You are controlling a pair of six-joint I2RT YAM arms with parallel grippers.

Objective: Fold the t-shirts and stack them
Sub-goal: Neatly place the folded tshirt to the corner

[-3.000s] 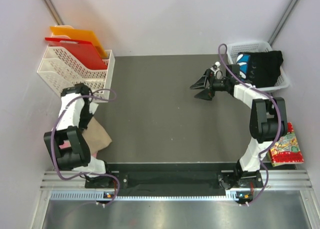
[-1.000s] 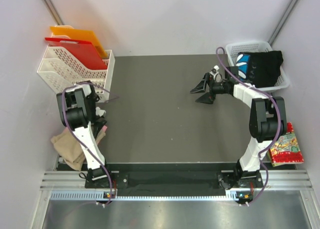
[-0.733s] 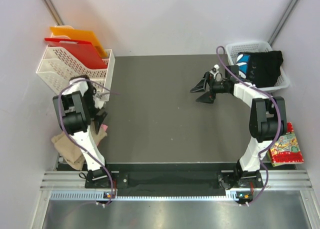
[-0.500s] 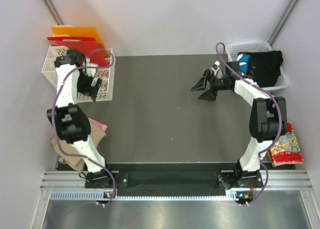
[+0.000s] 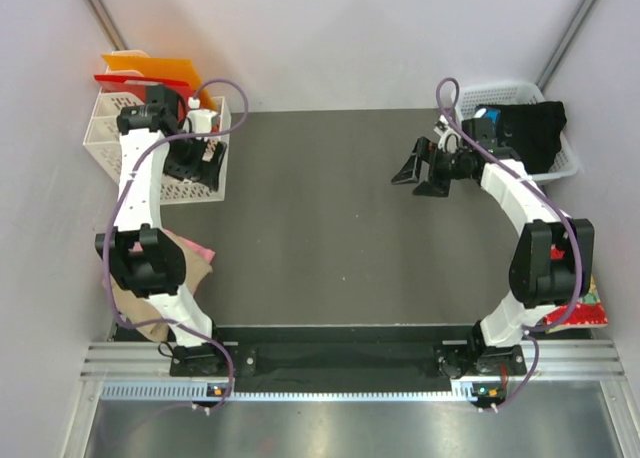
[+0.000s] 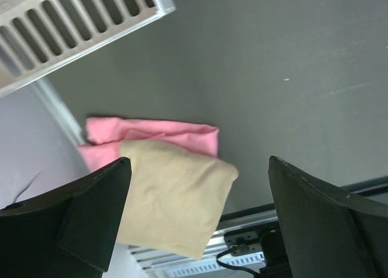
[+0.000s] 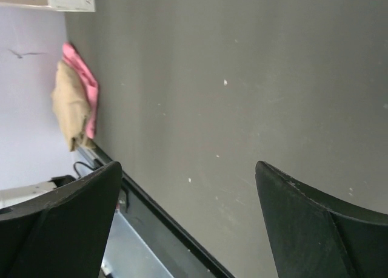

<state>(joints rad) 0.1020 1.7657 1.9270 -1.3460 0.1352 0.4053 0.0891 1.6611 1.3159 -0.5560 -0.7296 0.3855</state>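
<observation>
In the left wrist view the left fingers [image 6: 79,223] stand spread wide with nothing between them, high above the dark tabletop [image 6: 291,77]. Below them the beige t-shirt [image 6: 176,199] lies folded on top of the pink t-shirt [image 6: 157,132], whose far edge shows beyond the beige one. The pair sits at the tabletop's edge by the wall, and the beige cloth reaches past that edge. A corner of the white slotted rack [image 6: 79,29] fills the upper left. In the right wrist view the right fingers [image 7: 327,229] are also released and wide apart, empty, over bare tabletop. The same beige and pink pile is small and far off at the left edge. From the top camera the left arm reaches up to the rack, which holds a red board [image 5: 125,80] and an orange board [image 5: 150,62], while the two folded shirts lie beside its base. The black t-shirt [image 5: 525,128], with blue and white print, sits bunched in the white basket [image 5: 505,85] at the far right corner, just behind the right arm's wrist.
</observation>
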